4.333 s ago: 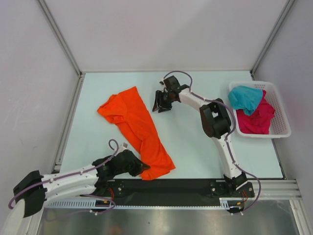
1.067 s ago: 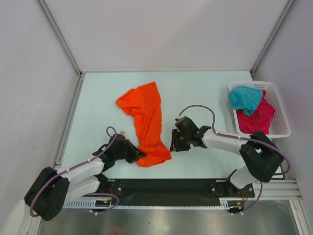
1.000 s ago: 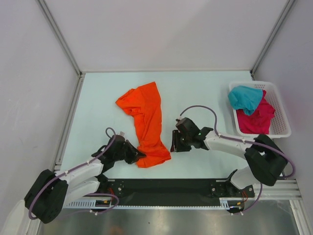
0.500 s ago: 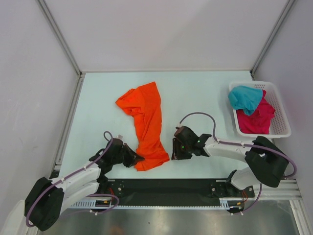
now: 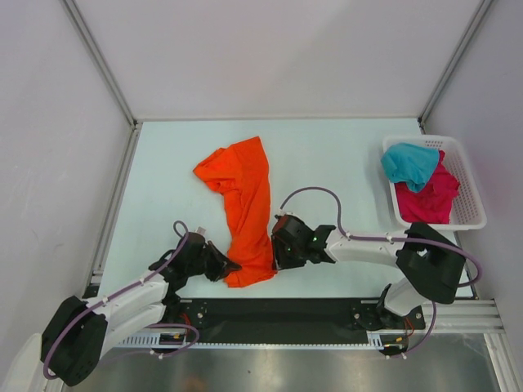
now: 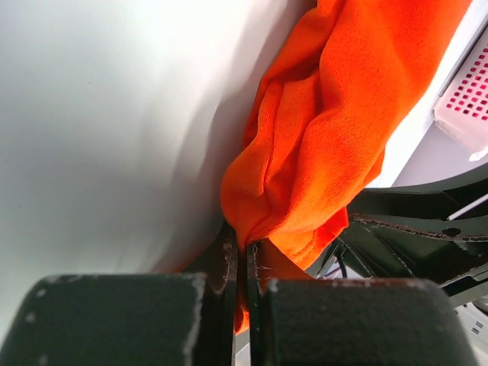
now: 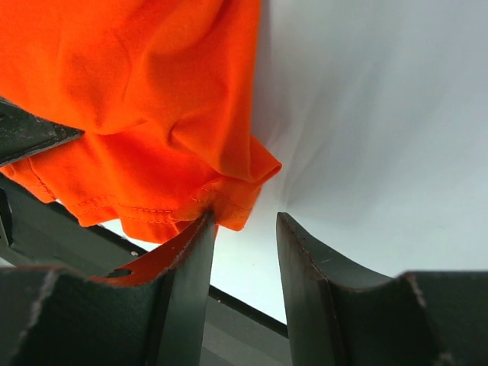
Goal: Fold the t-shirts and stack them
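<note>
- Progress looks early to us: we see no t-shirt folded and no stack begun.
- We find the orange t-shirt [image 5: 245, 208] on the table [image 5: 343, 155], left of centre. It is a long rumpled strip running from far to near.
- Its far end is wider and bunched, and its near end narrows between the two grippers.
- The cloth looks soft and thin to us, heaped in loose folds, with a stitched hem showing in the right wrist view.
- The left gripper [image 5: 227, 267] is clamped on the near left corner, its fingers pressed together on a fold of orange.
- The right gripper [image 5: 278, 249] sits at the near right corner with its jaws apart. The hem corner touches one fingertip but is not pinched.
- We see the teal t-shirt [image 5: 409, 163] lying crumpled over the magenta t-shirt [image 5: 429, 200] in the white basket [image 5: 467, 180] at the far right.
- We judge that the orange one has yet to be spread flat and folded, and that the other two are untouched.
</note>
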Controlling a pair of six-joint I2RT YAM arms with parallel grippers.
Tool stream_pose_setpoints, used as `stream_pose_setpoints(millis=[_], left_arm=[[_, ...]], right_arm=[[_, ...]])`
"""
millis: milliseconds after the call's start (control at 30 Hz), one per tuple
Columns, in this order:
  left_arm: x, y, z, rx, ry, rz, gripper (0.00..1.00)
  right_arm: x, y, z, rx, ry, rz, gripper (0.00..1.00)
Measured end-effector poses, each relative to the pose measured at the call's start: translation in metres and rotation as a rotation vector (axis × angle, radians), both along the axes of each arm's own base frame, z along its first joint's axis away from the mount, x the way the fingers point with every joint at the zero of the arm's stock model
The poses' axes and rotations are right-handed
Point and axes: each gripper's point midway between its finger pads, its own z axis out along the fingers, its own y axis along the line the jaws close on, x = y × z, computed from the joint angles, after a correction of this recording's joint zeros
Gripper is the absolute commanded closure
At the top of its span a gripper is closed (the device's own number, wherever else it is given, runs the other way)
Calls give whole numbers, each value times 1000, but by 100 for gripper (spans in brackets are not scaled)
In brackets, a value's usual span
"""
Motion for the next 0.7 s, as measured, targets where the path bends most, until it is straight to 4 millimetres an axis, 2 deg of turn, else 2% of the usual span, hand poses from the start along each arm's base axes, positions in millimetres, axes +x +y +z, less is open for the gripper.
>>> stream_pose_setpoints(millis=[233,500,700], left_arm=[[0,-1,0,-7,5,-1,100],[-1,-1,0,-11,3,-1,100],[-1,-1,0,-17,5,3,100]], right_arm=[[3,-6,10,-13,-26,-21,57],[11,2,35,25,-70,-29,56],[11,3,33,18,-66,-27,56]])
